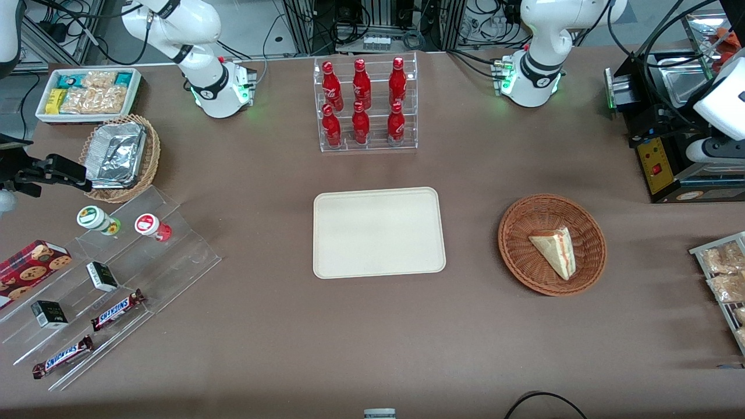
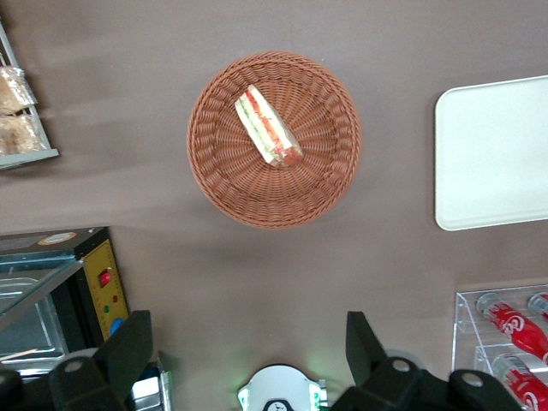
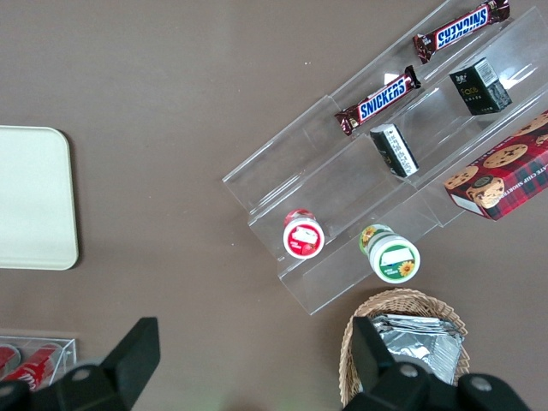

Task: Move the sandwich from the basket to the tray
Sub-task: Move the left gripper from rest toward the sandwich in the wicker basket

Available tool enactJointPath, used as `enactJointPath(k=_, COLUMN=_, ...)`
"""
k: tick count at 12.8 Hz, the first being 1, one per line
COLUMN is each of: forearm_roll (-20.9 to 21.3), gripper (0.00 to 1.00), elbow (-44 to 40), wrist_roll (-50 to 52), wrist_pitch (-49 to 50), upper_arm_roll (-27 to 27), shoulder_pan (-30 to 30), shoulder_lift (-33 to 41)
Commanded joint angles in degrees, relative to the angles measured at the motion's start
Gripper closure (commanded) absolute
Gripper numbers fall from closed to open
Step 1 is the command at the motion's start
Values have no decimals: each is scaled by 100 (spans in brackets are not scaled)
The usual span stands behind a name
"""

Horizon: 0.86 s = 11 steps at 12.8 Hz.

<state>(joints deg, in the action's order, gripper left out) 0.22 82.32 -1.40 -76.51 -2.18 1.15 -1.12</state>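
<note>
The sandwich (image 1: 554, 249) stands on edge in the round brown basket (image 1: 518, 256). It sits a bit off the middle, with its red and green stripe facing up. Standing on edge like that, the bread looks easy to grab from above.

The tray is beside the basket, toward the parked arm's end of the table, with a strip of brown table (image 1: 372, 337) between them. Nothing is on the tray, so I think it is ready for the sandwich. The job has not started yet.

The gripper (image 2: 248, 360) hangs high above the table, up over the spot between the basket and the arm's round white base (image 1: 532, 81). It looks straight down at the basket from there. Its two fingers (image 2: 128, 351) are spread wide apart and hold nothing. It seems to wait up there so it can see the sandwich before it goes down.

Farther from the front camera than the tray stands a clear rack of red bottles (image 1: 362, 102) with curly white Coca-Cola writing. Well away from the tray, toward the parked arm's end, clear steps hold two candy bars (image 1: 118, 309) that say SNICKERS. Near them is a red box of cookies (image 1: 29, 269).
</note>
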Motion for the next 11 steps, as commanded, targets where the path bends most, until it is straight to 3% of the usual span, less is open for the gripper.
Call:
enactJointPath(k=1, forearm_roll=-14, gripper=0, elbow=-84, wrist_roll=43, wrist_pitch=-83, upper_arm_roll=16, shoulder_pan=-36, shoulder_lift=-20)
enactJointPath(k=6, forearm_roll=268, gripper=0, elbow=152, wrist_roll=104, wrist_pitch=-416, upper_arm_roll=16, shoulder_pan=-36, shoulder_lift=-247)
enactJointPath(k=11, forearm_roll=268, gripper=0, elbow=1687, wrist_roll=763, wrist_pitch=-1987, upper_arm_roll=7, shoulder_pan=-36, shoulder_lift=-143)
